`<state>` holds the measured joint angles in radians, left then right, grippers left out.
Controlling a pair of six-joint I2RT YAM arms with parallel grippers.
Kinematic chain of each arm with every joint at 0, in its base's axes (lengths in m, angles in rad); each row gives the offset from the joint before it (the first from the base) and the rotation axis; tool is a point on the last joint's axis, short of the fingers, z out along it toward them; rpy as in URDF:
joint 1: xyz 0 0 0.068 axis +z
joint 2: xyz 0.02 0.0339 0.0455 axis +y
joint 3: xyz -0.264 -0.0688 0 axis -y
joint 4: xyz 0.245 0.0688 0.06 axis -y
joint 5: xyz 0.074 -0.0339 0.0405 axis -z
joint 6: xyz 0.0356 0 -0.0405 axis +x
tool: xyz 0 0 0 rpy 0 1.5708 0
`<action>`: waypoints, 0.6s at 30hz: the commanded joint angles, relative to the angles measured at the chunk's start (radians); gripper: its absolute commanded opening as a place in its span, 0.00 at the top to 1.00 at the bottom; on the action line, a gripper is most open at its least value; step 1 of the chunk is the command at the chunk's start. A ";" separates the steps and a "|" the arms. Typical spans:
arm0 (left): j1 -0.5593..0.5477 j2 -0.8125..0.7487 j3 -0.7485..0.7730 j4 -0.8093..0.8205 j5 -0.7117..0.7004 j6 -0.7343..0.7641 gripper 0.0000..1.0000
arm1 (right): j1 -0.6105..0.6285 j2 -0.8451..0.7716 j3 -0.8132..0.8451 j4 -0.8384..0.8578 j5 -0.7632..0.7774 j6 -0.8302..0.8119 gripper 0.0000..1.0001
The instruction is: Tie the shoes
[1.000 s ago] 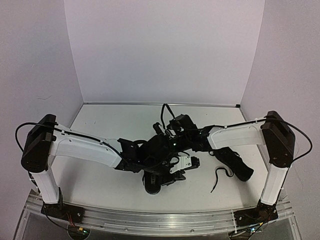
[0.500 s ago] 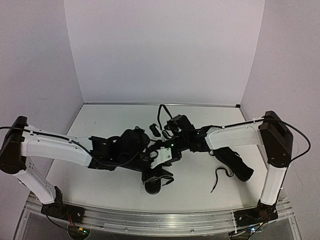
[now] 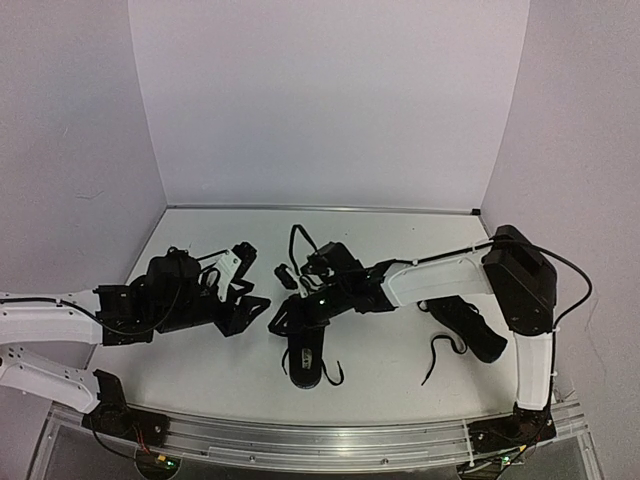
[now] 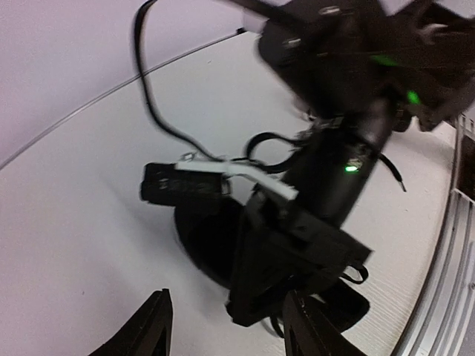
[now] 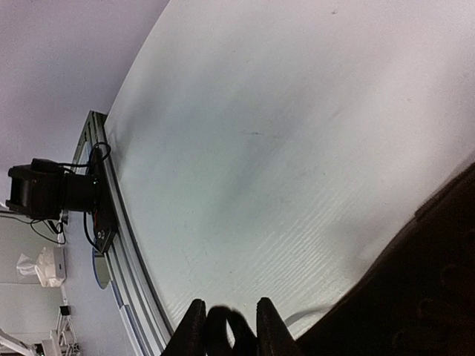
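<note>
One black shoe (image 3: 305,360) lies at the table's middle front, its laces trailing to both sides. The other shoe (image 3: 470,325) lies to the right with a loose lace (image 3: 440,352) curling in front of it. My right gripper (image 3: 283,317) hangs over the middle shoe's far end. In the right wrist view its fingers (image 5: 194,330) stand narrowly open, with a slack loop of lace (image 5: 223,322) between them. My left gripper (image 3: 250,282) is off to the left, apart from the shoe. It is open (image 4: 228,297) with nothing between its fingers, and the shoe (image 4: 202,239) lies ahead of it.
White walls close the table at the back and both sides. A metal rail (image 3: 320,440) runs along the near edge. The right arm's dark wrist (image 4: 349,89) fills the upper part of the left wrist view, above the shoe.
My left arm has drawn back to the left, away from the shoe, with its jaws opening. My right gripper has moved left and nearer over the shoe, and its jaws have parted.
</note>
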<state>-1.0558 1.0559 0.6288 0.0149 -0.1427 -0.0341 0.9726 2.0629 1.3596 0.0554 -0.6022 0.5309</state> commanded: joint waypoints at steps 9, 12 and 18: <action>0.187 0.126 -0.001 -0.022 0.201 -0.122 0.39 | -0.023 -0.154 0.033 -0.078 0.017 -0.068 0.48; 0.195 0.161 0.009 -0.020 0.291 -0.088 0.39 | -0.059 -0.214 -0.007 -0.114 0.033 -0.107 0.49; 0.209 0.235 0.036 -0.020 0.379 -0.028 0.39 | -0.092 -0.207 0.021 -0.276 0.084 -0.288 0.63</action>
<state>-0.8588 1.2513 0.6141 -0.0177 0.1317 -0.1086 0.8907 1.8563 1.3536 -0.0883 -0.5677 0.3892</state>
